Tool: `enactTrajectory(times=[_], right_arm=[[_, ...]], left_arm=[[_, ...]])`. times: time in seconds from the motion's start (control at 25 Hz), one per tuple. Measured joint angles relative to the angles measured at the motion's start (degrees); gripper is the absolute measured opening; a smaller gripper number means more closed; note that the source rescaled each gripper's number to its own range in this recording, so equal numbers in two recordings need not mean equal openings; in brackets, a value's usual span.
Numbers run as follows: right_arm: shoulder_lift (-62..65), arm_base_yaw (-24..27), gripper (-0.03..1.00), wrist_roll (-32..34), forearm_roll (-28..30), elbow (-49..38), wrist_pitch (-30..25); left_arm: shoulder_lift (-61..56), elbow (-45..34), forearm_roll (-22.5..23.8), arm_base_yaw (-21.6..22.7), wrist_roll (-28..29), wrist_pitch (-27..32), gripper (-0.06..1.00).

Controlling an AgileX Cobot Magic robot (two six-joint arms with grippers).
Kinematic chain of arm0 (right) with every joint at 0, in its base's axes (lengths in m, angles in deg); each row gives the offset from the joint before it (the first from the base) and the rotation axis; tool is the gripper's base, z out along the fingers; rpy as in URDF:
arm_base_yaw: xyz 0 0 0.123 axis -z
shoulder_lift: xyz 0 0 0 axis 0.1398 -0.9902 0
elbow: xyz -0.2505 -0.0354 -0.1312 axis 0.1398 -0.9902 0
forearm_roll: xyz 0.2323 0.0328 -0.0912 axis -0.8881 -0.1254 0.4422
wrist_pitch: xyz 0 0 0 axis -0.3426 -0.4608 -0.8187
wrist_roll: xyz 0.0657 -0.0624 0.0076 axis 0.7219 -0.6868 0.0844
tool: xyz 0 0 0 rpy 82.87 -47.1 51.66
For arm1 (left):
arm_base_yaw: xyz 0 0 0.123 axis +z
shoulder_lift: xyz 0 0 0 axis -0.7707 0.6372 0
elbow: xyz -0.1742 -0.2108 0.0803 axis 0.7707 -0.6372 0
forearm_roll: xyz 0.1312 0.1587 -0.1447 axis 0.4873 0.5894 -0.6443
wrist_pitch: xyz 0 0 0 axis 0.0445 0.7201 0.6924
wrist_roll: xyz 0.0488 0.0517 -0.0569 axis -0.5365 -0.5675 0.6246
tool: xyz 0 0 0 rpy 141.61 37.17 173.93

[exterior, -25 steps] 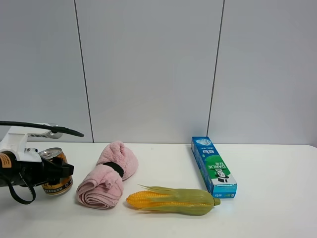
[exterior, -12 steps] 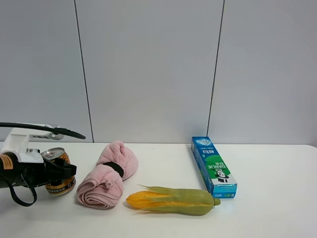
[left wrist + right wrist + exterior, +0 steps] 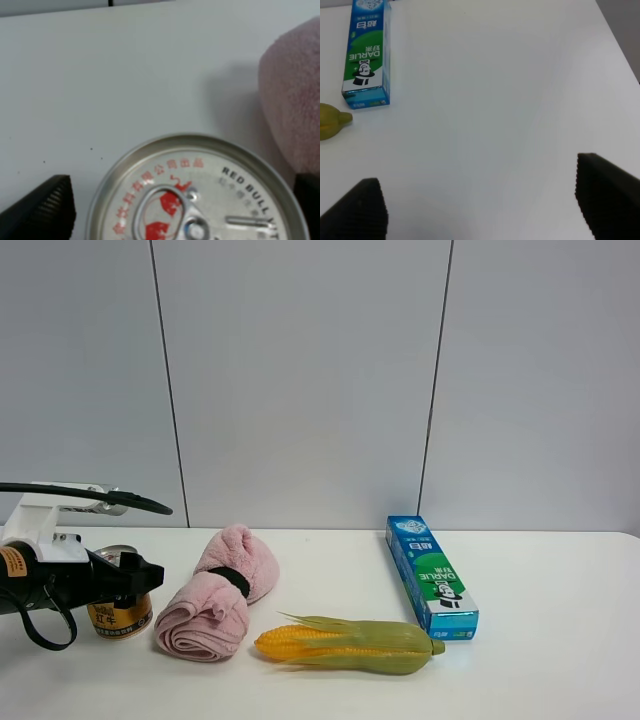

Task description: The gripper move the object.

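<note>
The gold-yellow Red Bull can [image 3: 118,618] stands upright on the white table at the far left, just left of a rolled pink towel [image 3: 218,592]. My left gripper [image 3: 137,578] hovers around the can's upper part. In the left wrist view the can's silver top [image 3: 210,165] lies between the two black fingertips [image 3: 42,207], with a small gap beside the rim, so the jaws look open. My right gripper [image 3: 480,210] is open and empty over bare table; it does not show in the exterior high view.
A corn cob in its green husk [image 3: 345,643] lies at the front middle. A blue-green Darlie box [image 3: 430,576] lies to its right and also shows in the right wrist view [image 3: 366,60]. A grey panelled wall stands behind the table.
The can shifted slightly right and came down upright onto the table. My left gripper rose a little relative to it and no longer grips its middle.
</note>
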Motion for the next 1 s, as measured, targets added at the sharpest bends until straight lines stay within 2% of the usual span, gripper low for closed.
enactTrajectory(times=[0.2,0.44,0.6,0.8,1.0], right_arm=[[0.0,0.0,1.00,0.0,0.0,0.0,0.0],[0.0,0.0,1.00,0.0,0.0,0.0,0.0],[0.0,0.0,1.00,0.0,0.0,0.0,0.0],[0.0,0.0,1.00,0.0,0.0,0.0,0.0],[0.0,0.0,1.00,0.0,0.0,0.0,0.0]], left_arm=[[-1.2,0.0,0.6,0.0,0.3,0.5,0.65],[-7.9,-0.1,1.2,0.0,1.2,0.9,0.65],[-14.5,-0.2,1.2,0.0,3.3,4.2,0.65],[-23.9,-0.2,1.2,0.0,5.0,12.5,0.65],[-34.9,-0.2,1.3,0.0,8.4,27.6,0.57]])
